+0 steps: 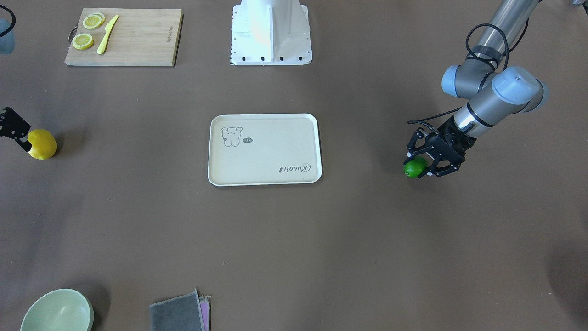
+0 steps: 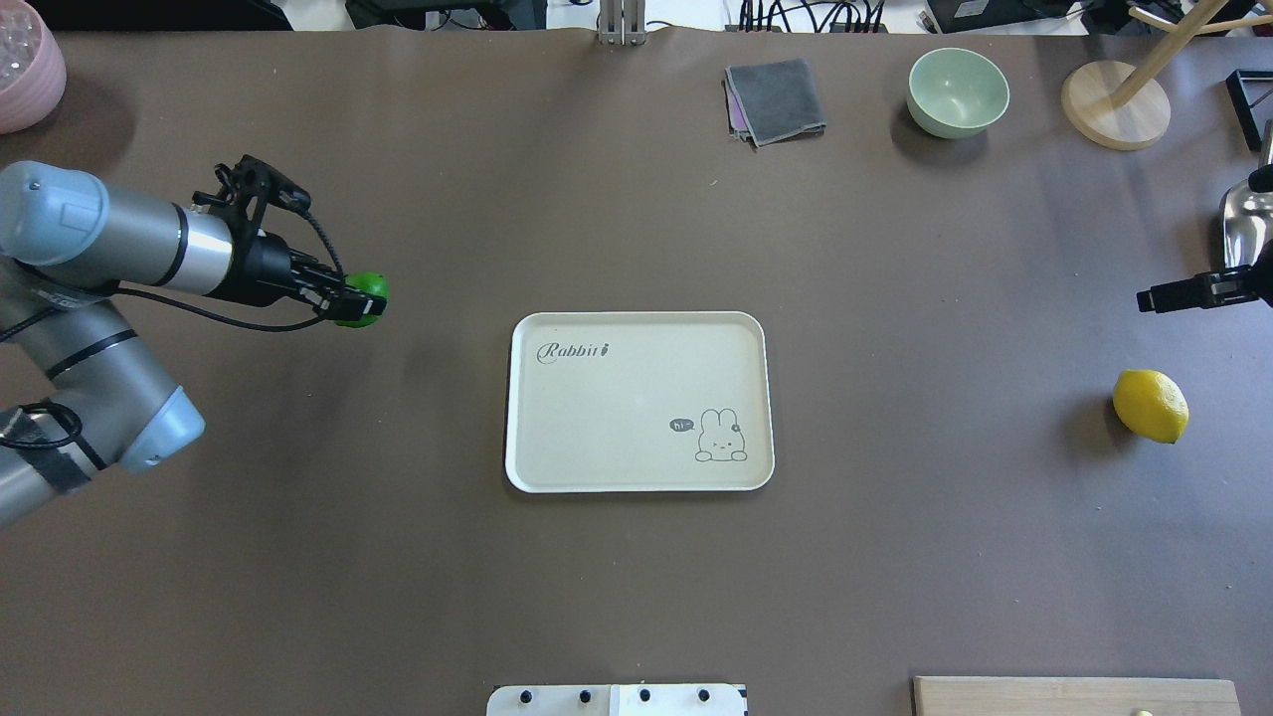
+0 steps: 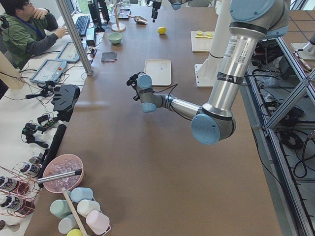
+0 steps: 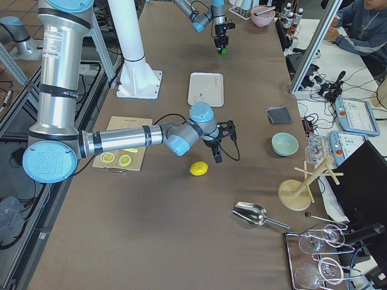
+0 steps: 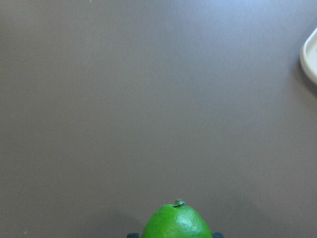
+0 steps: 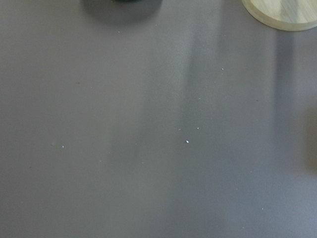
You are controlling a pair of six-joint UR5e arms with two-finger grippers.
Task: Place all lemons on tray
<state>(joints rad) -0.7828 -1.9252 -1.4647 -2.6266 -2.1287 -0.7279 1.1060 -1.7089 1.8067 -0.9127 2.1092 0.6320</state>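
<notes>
Seen from overhead, the left end effector (image 2: 350,301) pinches the green lemon (image 2: 371,290) at the cream tray's (image 2: 617,408) 9 o'clock, well apart from it. The yellow lemon (image 2: 1151,406) lies on the table (image 2: 636,597) at 3 o'clock, near the right end effector (image 2: 1146,297); whether that one is spread cannot be told. A green bowl (image 2: 940,119) and grey cloth (image 2: 778,99) sit toward 1 o'clock.

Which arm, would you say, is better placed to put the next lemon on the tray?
The left: its end effector grips the green lemon near the tray, while the right end effector hangs empty, apart from the yellow lemon.
</notes>
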